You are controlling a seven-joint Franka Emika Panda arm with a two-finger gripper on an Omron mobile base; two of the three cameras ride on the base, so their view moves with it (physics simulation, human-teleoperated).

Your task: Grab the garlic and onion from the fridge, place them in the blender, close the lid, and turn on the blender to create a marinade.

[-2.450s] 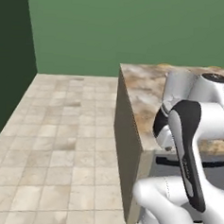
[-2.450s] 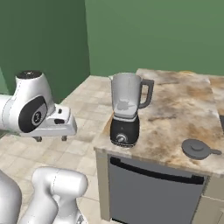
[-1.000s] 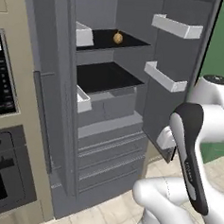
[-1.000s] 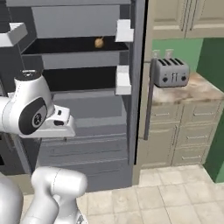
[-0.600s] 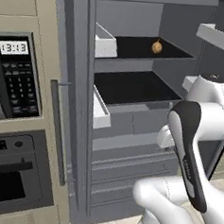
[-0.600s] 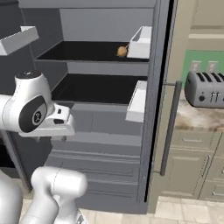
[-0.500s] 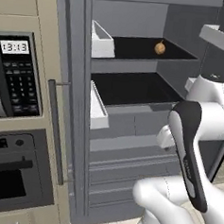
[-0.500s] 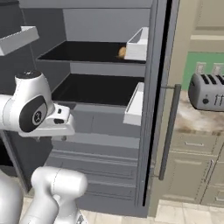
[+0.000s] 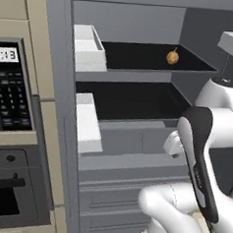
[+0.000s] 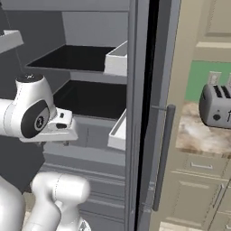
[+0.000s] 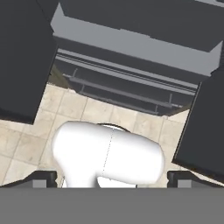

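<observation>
A small brown bulb [image 9: 172, 57] sits alone toward the front of the fridge's upper dark shelf [image 9: 142, 58].

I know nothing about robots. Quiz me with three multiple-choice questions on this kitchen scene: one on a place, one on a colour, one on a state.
1. Where is the small brownish bulb?
A. upper fridge shelf
B. floor
C. door bin

2. What colour is the toaster?
A. red
B. grey
C. green

3. How is the gripper?
A. shut on the bulb
B. open, holding nothing
C. shut on a drawer handle

Answers: 1 A, the bulb sits toward the front of the upper dark shelf of the fridge. 2 B, the toaster on the counter is grey. 3 B, the fingertips stand far apart at the hand view's bottom corners.
</observation>
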